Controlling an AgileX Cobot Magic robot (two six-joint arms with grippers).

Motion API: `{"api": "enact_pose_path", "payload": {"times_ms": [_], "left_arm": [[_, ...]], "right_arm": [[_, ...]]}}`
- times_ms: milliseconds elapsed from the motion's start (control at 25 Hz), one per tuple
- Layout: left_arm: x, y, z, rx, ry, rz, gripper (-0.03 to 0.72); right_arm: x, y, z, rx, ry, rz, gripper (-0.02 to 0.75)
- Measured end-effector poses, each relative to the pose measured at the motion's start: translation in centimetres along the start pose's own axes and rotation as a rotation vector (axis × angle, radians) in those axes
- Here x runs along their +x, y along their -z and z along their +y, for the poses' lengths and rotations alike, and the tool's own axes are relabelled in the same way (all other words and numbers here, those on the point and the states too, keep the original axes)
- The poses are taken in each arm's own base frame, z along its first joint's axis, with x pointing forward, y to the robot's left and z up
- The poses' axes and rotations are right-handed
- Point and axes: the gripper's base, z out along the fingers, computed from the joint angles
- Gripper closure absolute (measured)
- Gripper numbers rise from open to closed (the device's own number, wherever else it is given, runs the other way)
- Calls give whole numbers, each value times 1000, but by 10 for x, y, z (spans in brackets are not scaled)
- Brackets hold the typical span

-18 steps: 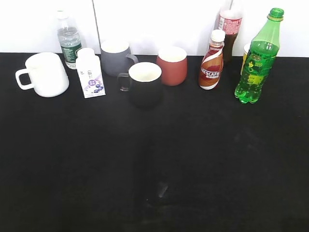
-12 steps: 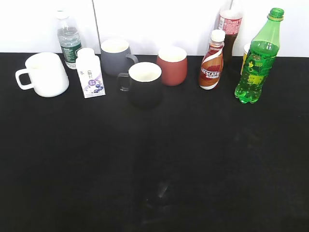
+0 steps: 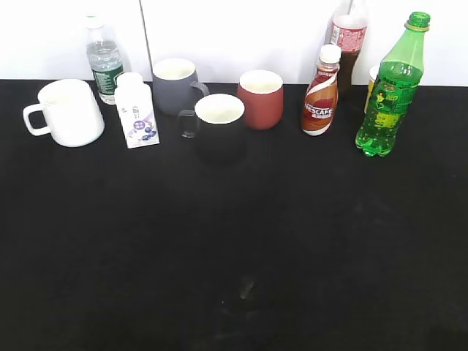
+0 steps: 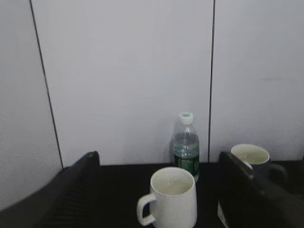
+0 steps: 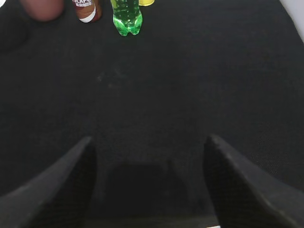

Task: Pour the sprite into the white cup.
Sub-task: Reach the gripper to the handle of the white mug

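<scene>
Black cloth table (image 3: pixel 234 241) against a white panelled wall (image 3: pixel 241 36), dark seams running down the panels. All items line the back edge. Landmark: black mug (image 3: pixel 218 126), white inside, standing near the middle of the row. Far left of it, the white cup (image 3: pixel 67 112), upright, handle pointing left. Between cup and black mug: small white milk bottle (image 3: pixel 136 110); behind that a clear water bottle (image 3: pixel 104 61) at the wall. Grey mug (image 3: pixel 175 86) just behind-left of the black mug; red cup (image 3: pixel 260 99) just behind-right. Further right the brown Nescafe bottle (image 3: pixel 321 91), a dark cola bottle (image 3: pixel 347 44) behind it. The sprite (image 3: pixel 392 88) is far right of the black mug, upright, cap on, well apart from the white cup.

No arm shows in the exterior view. Left gripper (image 4: pixel 156 194) is held level, facing the wall, fingers spread wide, nothing between them; white cup (image 4: pixel 170 196) framed ahead, water bottle (image 4: pixel 185 145) behind it. Right gripper (image 5: pixel 149 180) is tilted down over bare cloth, fingers wide apart, empty; sprite (image 5: pixel 126 16) stands far ahead at the top edge.
</scene>
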Motion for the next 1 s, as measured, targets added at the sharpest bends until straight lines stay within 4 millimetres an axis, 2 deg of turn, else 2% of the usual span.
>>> {"api": "enact_pose_path", "payload": {"times_ms": [80,120,240,320,520,800,1000], "left_arm": [[43,-47,-1,4,26,98,103],[61,-64,-1,0,37,109,104],[132,-99,1,-37,65,256,125],[159,-122,1,-40,64,295,139],[190,-172,26,-84,57,292,145],[216,-220,31,-62,42,307,146],[230,-252,40,-68,35,306,175]], "right_arm": [[0,0,0,0,0,0,213],[0,0,0,0,0,0,213],[0,0,0,0,0,0,213],[0,0,0,0,0,0,213],[0,0,0,0,0,0,213],[0,0,0,0,0,0,213],[0,0,0,0,0,0,213]]}}
